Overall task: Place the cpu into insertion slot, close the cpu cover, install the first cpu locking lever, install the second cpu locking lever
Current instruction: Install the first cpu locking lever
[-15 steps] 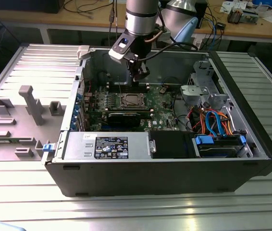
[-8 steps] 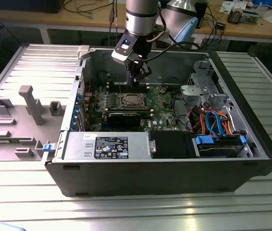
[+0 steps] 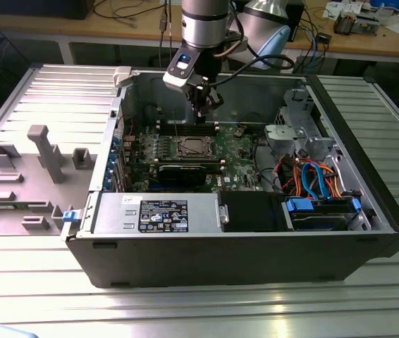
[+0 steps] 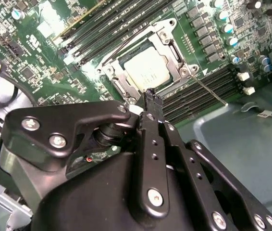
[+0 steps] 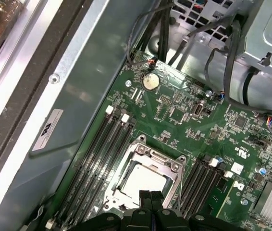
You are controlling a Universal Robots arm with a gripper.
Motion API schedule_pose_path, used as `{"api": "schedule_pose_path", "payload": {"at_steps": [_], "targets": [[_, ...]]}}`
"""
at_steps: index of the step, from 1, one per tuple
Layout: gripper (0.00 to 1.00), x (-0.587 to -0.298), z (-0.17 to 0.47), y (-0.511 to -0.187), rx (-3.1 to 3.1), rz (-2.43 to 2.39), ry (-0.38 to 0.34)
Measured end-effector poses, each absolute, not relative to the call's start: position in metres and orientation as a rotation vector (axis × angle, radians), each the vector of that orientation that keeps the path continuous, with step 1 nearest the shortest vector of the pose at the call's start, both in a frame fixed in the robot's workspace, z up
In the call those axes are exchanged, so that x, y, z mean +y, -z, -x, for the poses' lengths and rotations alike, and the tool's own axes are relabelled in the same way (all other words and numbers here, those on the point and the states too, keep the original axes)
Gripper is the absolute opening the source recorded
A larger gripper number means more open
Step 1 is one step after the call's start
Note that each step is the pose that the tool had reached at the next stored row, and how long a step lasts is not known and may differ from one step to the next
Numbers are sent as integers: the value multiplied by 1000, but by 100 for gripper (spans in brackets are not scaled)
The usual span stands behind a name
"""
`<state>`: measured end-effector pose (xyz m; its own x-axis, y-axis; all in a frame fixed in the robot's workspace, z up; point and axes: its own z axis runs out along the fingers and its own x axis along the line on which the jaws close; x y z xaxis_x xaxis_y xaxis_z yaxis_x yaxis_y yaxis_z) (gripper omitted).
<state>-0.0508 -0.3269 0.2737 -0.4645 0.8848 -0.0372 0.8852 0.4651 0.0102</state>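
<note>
- The gripper has its two black fingers pressed together, with only a thin seam between them and nothing clamped.
- In the second wrist view its narrow tip sits just in front of the socket's near corner and hides it. Whether it touches the metal cannot be told.
- The cpu lies flat in the insertion slot, dull silver top facing up. It is square, so it has no long axis, and its edges run parallel to the memory slots on either side.
- The cpu cover lies down around it, and the chip shows through its window.
- A thin wire lever slants out across the memory slots. Whether either lever is hooked is hard to make out.
- The fingertips cut off the chip's near edge in the first wrist view.
- In the exterior view the arm stands upright over the open computer case, wrist pointing straight down above the motherboard.
</note>
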Motion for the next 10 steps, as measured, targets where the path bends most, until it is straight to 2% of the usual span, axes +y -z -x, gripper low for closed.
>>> {"api": "schedule_pose_path", "payload": {"at_steps": [10], "targets": [[11, -327, 51, -274, 2773, -1398, 14]]}}
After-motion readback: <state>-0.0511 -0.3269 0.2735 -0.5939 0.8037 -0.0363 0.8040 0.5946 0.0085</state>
